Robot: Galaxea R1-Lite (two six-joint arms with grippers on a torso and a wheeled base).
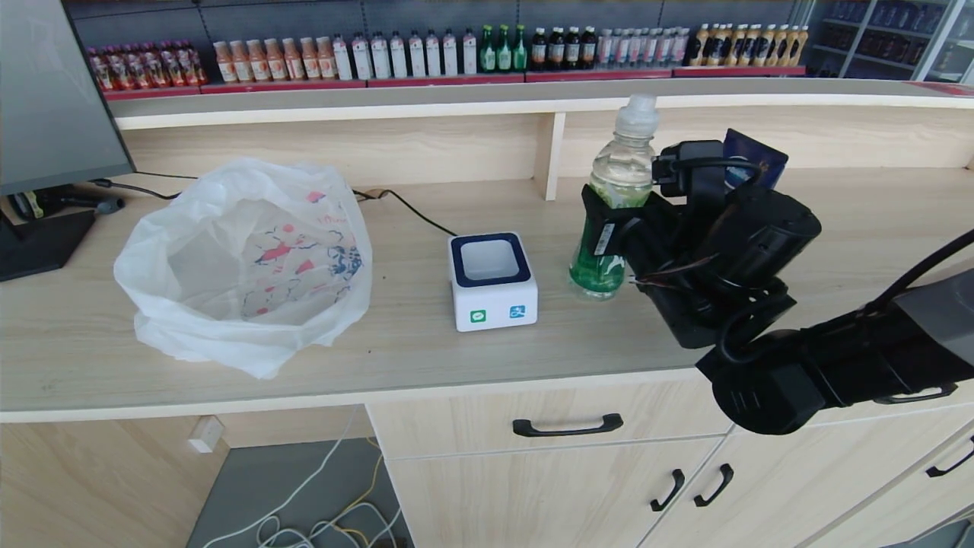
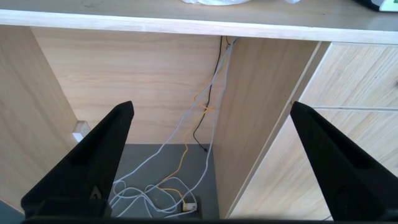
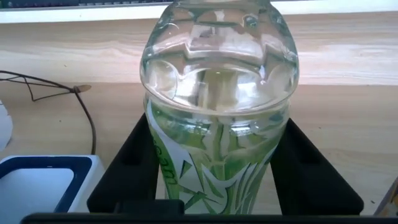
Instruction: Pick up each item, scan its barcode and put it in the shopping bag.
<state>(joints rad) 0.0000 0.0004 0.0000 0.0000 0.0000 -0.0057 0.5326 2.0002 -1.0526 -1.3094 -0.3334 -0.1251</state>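
Clear bottle (image 3: 217, 112) clasped in the right gripper (image 3: 217, 186).
Black fingers (image 3: 134, 165) press its green label on both sides. A pale wooden counter (image 3: 348, 106) lies behind, with a blue-rimmed white scanner (image 3: 37, 186) nearby and a thin black cable (image 3: 87, 124) beyond it.

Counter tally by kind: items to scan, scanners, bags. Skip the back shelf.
Items to scan: 2 (clear plastic bottle with green label, dark blue packet)
White box scanner with dark blue rim: 1
White plastic shopping bag: 1
Total: 4
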